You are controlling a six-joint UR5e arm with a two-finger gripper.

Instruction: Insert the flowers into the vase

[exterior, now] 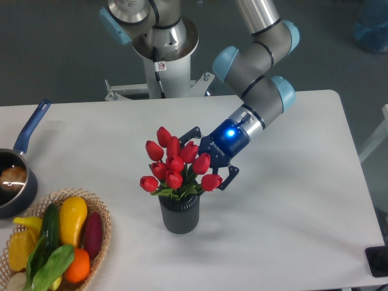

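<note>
Tulips (177,167), centre frame, stand with stems down in the ribbed grey vase (180,213); I read the gripper (211,157), fingers spread just right of the blooms, as released, and my retreat could snag a flower and tip the top-heavy vase.

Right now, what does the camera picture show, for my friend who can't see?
Red flowers stand in a dark vase on a white table. The robot's gripper, open, sits just beside the blooms.
</note>
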